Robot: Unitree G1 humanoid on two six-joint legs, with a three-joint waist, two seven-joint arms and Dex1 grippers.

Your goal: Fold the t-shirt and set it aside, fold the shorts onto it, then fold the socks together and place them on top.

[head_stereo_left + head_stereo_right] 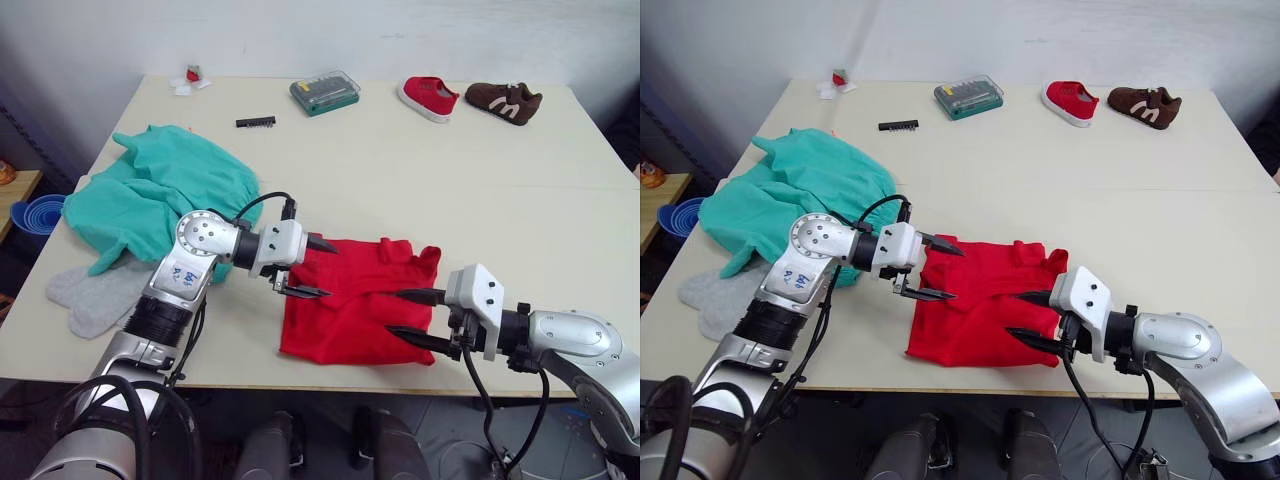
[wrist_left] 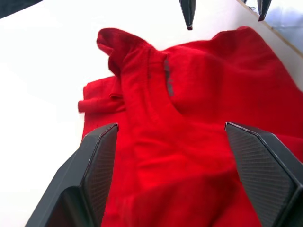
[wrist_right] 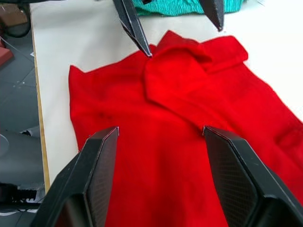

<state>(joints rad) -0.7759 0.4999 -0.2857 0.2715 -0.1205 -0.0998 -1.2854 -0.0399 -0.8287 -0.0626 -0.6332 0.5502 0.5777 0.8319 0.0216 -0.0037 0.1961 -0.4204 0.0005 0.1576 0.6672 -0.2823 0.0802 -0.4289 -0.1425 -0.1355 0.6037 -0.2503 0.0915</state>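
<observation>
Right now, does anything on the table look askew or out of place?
The t-shirt lies rumpled, one corner bunched up, between the open left pincer and right pincer. The shorts sit in a heap, with the socks partly beneath them at the table edge.

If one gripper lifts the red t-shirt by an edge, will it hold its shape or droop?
Probably droop: the t-shirt lies in soft wrinkles with a corner flopped over itself. It looks thin and light, so it should lift easily. Likely both open grippers, left and right, are needed to keep a fold tidy.
</observation>
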